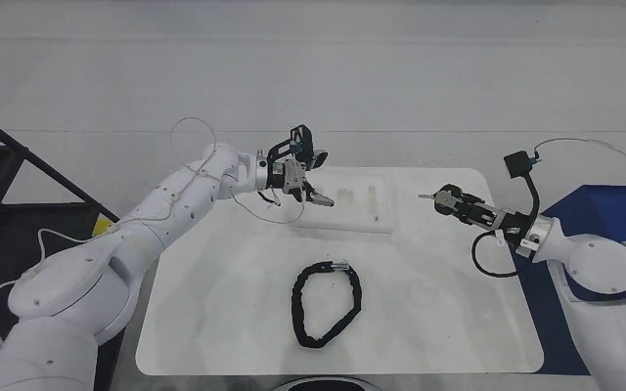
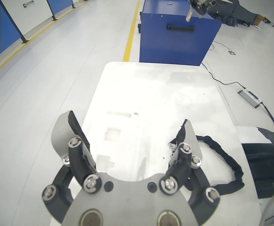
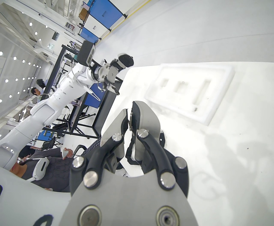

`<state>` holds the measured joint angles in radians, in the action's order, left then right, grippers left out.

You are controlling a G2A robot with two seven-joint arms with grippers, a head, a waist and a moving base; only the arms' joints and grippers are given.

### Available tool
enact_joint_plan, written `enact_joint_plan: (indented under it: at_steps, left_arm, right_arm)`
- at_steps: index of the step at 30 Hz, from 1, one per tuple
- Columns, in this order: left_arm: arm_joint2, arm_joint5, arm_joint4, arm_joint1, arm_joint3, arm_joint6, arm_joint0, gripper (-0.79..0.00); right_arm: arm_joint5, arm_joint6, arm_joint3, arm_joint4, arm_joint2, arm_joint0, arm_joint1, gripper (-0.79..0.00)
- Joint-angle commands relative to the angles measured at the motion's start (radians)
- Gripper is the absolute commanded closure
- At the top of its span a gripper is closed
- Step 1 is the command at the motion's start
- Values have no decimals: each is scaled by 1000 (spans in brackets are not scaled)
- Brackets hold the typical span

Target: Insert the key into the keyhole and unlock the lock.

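— Which step?
— Pre-insertion, seemingly: gripping key (image 1: pixel 424 195) in closed right hand (image 3: pixel 130 111), above table's (image 1: pixel 215 332) right end, well apart from lock (image 1: pixel 326 303) lying mid-table. Holding left hand (image 2: pixel 128 117) open, empty, over tray (image 1: pixel 352 225).
— Next?
— Probably pin lock with left, find keyhole, line up key tip.

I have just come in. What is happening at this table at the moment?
The right gripper is shut on a small key and holds it in the air over the table. The left gripper is open and holds nothing; it hangs above one end of a white foam tray. The black chain lock lies in a loop on the table, and neither gripper touches it. The key is not yet in the keyhole.
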<state>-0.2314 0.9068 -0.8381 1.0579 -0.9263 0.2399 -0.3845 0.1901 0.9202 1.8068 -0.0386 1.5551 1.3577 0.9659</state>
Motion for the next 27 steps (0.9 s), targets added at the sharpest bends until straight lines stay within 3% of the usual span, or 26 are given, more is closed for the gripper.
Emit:
enact_joint_plan:
  at_steps: [1, 13, 27]
  left_arm:
    - [-2, -27, -39, -2, -14, 24, -33, -785]
    - [-1, -97, -297, -12, -77, 58, -169, -785]
    - [-13, -43, -405, -8, -97, 148, -241, -785]
  right_arm:
    - [0, 0, 0, 0, 0, 0, 0, 0]
    - [0, 0, 0, 0, 0, 0, 0, 0]
    - [0, 0, 0, 0, 0, 0, 0, 0]
